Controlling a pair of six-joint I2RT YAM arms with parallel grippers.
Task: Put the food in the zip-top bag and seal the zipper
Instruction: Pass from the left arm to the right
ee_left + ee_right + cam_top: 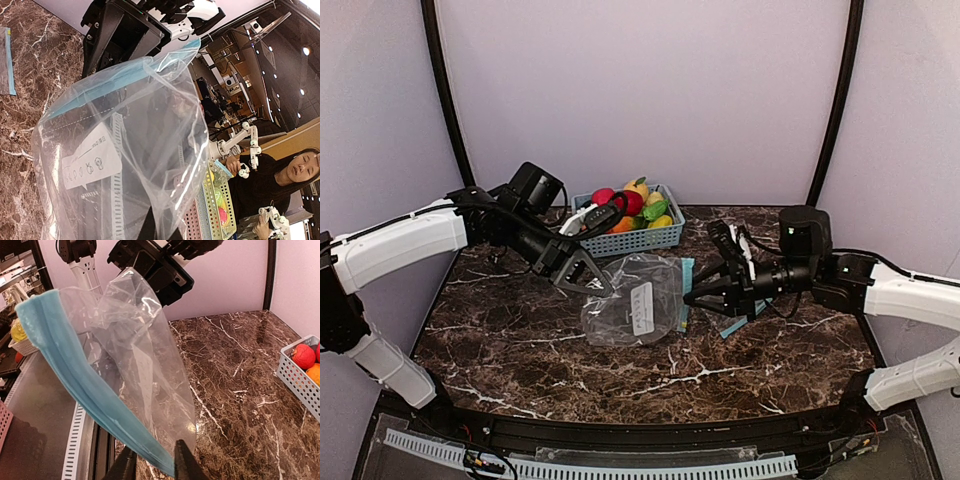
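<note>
Left jaws clenched on zip-top bag [632, 300] edge, right jaws closing on its zipper [95, 395]; I see food [635, 203] in basket [655, 238], tabletop [520, 350] far edge.

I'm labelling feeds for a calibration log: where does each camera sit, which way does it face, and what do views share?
Top external: above and behind the bases, looking down on the table; shows both arms, the left gripper and right gripper at the zip-top bag.
Left wrist: on that arm, facing the right arm through the bag; left fingers at bottom.
Right wrist: on that arm, facing the left arm past the zipper; right fingers at bottom.
Shared: all show the bag.
</note>
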